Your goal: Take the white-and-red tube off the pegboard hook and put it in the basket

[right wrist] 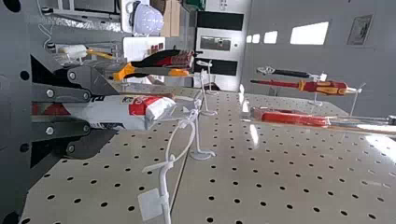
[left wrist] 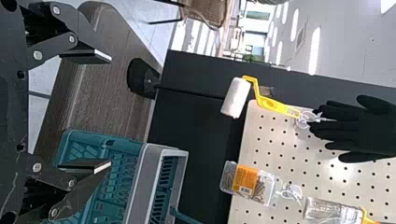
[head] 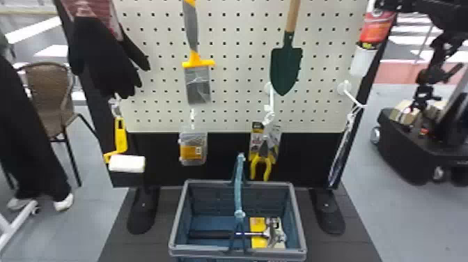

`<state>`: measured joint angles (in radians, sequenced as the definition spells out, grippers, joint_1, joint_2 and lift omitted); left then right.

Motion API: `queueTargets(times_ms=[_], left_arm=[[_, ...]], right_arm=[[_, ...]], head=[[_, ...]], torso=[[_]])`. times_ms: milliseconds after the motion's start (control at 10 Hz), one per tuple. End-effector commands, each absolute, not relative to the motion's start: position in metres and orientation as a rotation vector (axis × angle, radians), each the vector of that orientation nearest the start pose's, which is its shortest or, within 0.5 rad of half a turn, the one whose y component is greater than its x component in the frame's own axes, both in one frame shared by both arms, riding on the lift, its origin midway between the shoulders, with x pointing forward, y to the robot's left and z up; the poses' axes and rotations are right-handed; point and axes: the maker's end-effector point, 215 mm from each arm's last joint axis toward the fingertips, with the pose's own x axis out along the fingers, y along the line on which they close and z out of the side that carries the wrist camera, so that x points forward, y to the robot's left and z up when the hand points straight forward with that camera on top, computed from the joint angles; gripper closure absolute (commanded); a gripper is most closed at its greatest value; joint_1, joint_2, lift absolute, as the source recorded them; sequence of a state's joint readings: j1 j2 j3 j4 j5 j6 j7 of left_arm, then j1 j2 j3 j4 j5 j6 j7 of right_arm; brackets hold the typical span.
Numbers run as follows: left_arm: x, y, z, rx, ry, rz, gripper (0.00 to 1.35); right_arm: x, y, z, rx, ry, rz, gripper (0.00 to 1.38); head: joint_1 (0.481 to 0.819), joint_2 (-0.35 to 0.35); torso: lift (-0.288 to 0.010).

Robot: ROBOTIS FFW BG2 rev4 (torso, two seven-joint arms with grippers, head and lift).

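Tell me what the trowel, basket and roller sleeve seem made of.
Trowel: handle likely plain wood, from its tan colour; blade probably green-painted metal, pointed and evenly coloured.
Basket: moulded plastic with low sheen, judging by slatted walls.
Roller sleeve: fleece or foam, its white surface dull.

Bot's bulky, matte-blk R arm (head: 447,14) has a blk, angular-linked R gripper (head: 391,5) w/ round silver screws (right wrist: 50,130) & dk-grey base plate (right wrist: 14,107). Blk, flat-fingered L gripper (left wrist: 111,111): silver screws too, round plate holes (left wrist: 20,74), pale scratches (left wrist: 15,184).

Your head view looked down, sharing basket (head: 209,249) and pegboard (head: 243,36) with your left wrist's; your right's sat close.
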<state>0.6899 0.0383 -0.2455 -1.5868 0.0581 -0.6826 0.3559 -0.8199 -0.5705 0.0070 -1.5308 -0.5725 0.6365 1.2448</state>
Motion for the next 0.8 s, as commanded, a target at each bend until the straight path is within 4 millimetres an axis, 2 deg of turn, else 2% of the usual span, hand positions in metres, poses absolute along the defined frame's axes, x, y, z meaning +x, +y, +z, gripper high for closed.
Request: queueTargets(times_ms=[0, 200, 700], left_arm=[[0.303, 0.191, -0.453, -0.169, 0.034, 0.179, 0.48], [0.303, 0.191, -0.453, -0.171, 0.034, 0.18, 0.48], [0.305, 0.189, -0.452, -0.179, 0.03, 0.18, 0.48]], right_arm=[[0.565, -0.208, 0.04, -0.094, -0.148, 1.244, 1.09], [0.551, -0.197, 0.04, -0.093, -0.181, 1.254, 1.09], [0.51, -0.176, 0.004, 0.093, -0.301, 1.271, 1.09]], head=[[0.549, 0.0], [0.549, 0.0], [0.549, 0.0]], torso=[[-0.1], [-0.1], [-0.1]])
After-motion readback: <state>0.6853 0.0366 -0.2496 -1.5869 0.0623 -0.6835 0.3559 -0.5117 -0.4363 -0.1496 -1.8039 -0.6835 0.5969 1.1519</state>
